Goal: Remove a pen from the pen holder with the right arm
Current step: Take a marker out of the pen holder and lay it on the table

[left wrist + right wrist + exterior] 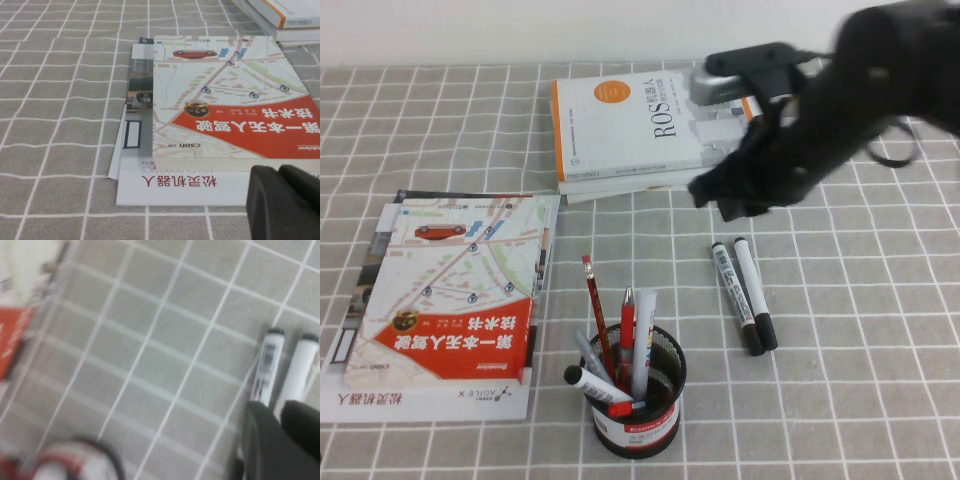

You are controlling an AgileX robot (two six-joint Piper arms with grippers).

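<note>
A black mesh pen holder [633,395] stands near the table's front edge. It holds a red pencil [597,310], a red pen [626,325], a grey pen and a black-capped marker. Two white markers [737,295] [756,290] lie side by side on the cloth, to the right of the holder and a little behind it. My right gripper [730,200] hangs blurred above the table just behind them, its fingers together and empty. In the right wrist view the right gripper [277,412] sits over the same markers [266,365] [299,371]. The holder's rim [95,455] shows there as a blur.
A stack of white ROS books [630,130] lies at the back centre. A map-covered red book [455,290] on thin booklets fills the front left. My left gripper [279,172] rests by that book's near edge [210,162], fingers together and holding nothing.
</note>
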